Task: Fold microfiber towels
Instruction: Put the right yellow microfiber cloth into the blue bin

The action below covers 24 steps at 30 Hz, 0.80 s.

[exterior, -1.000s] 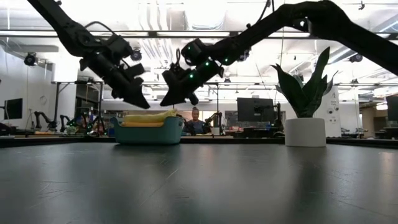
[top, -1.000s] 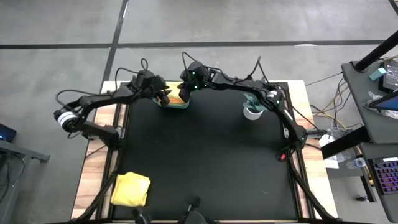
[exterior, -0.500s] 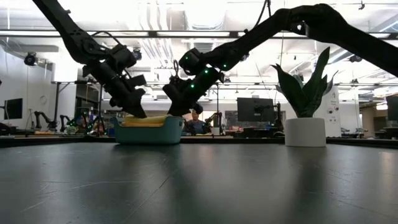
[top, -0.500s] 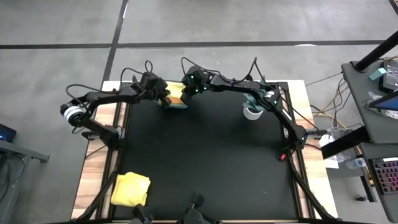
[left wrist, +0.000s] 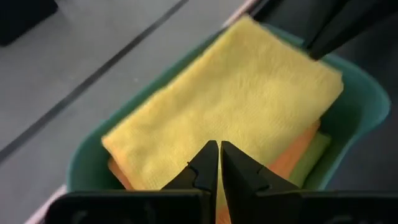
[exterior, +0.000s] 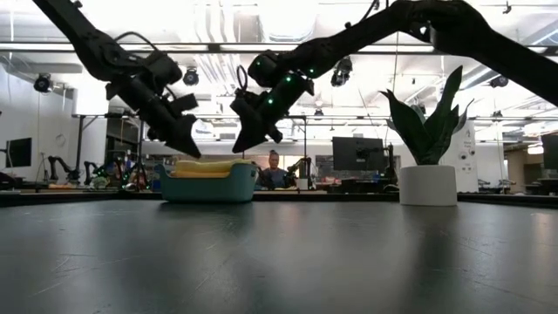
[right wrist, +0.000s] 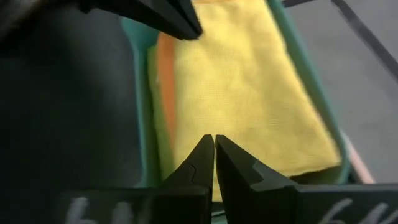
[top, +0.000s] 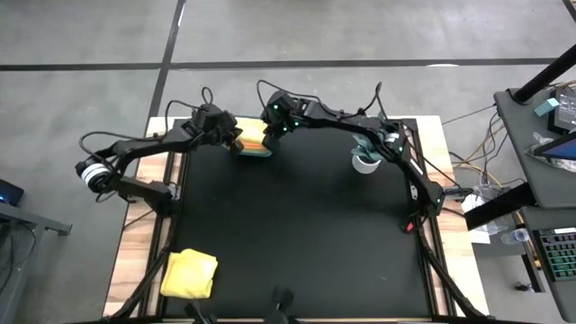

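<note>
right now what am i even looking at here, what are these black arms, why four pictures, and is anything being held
These are two robot arms at a black table, each ending in a two-finger gripper. One camera looks straight down, one sits at table level, and one rides on each wrist. The left gripper and right gripper hover shut and empty just above a teal bin at the far edge. In the bin lies a stack of folded towels with a yellow towel on top. Another yellow towel lies at the near left corner, and a potted plant stands at the far right.
</note>
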Each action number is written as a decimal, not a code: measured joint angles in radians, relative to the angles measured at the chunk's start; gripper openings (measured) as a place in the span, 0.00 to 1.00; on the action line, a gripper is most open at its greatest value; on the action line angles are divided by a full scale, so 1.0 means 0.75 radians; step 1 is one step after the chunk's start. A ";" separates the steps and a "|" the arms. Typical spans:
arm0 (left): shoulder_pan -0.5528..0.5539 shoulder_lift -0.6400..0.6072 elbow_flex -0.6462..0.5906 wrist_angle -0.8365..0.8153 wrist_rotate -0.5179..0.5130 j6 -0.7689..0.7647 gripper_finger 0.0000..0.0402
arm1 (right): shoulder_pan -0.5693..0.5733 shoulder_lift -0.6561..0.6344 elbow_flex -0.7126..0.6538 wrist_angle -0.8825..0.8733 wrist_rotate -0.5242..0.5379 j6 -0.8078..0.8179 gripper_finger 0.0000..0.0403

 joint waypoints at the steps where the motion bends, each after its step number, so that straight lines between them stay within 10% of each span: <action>1: 0.000 0.010 -0.007 0.003 -0.003 0.000 0.01 | 0.005 0.000 -0.009 0.002 0.000 0.000 0.02; 24: 0.011 -0.045 0.026 0.072 -0.129 0.090 0.01 | -0.001 0.022 0.053 0.028 0.095 0.004 0.02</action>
